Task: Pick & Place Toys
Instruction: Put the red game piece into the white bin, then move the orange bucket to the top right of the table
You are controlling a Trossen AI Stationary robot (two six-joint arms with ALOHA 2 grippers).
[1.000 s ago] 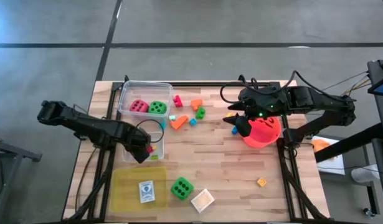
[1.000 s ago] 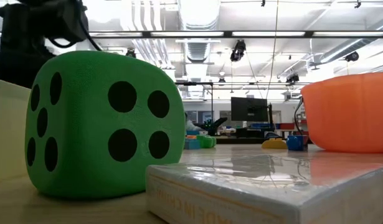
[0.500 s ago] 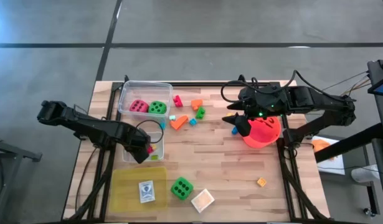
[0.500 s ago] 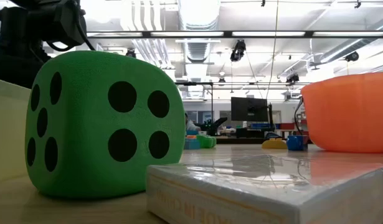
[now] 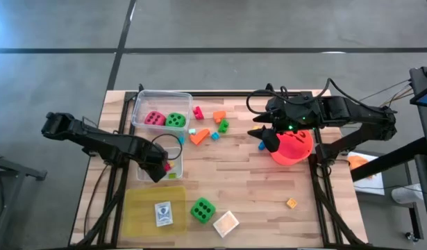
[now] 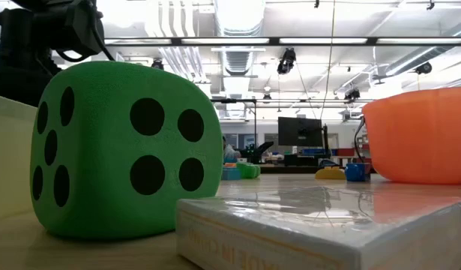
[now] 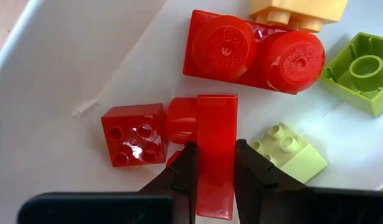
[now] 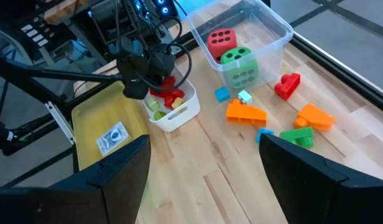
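The left claw (image 7: pixel 214 163) is down in the small white tub (image 5: pixel 173 154), fingers nearly together, pinching a shiny red block (image 7: pixel 211 152) by its two flat sides. That block looks like hard, light plastic. It's smooth, so prob. a bit slippery, but it won't squash or break. The flat sides are the best place to grab, not the round bump end.

Right beside it in the tub lie a small red square block (image 7: pixel 134 134), a long red block w/ two round bumps (image 7: pixel 253 53), a light green block (image 7: pixel 289 150) and a green hollow one (image 7: pixel 363 71).

Further out, the clear tub (image 5: pixel 161 110) holds a pink die (image 5: pixel 155 118) and a green die (image 5: pixel 176 120). They look soft like foam, so squeeze gently across two flat faces. Loose blocks sit on the table nearby: an orange block (image 5: pixel 198 136) and a green block (image 5: pixel 223 126). Another big green die (image 5: pixel 203 210) sits near the front edge, next to a yellow tray (image 5: pixel 144 208) w/ a card (image 5: pixel 163 213) on it. Thin card = hard to pick up flat.

The right claw (image 5: pixel 266 136) hangs w/ fingers wide apart and nothing in them, by the orange bucket (image 5: pixel 296 147).
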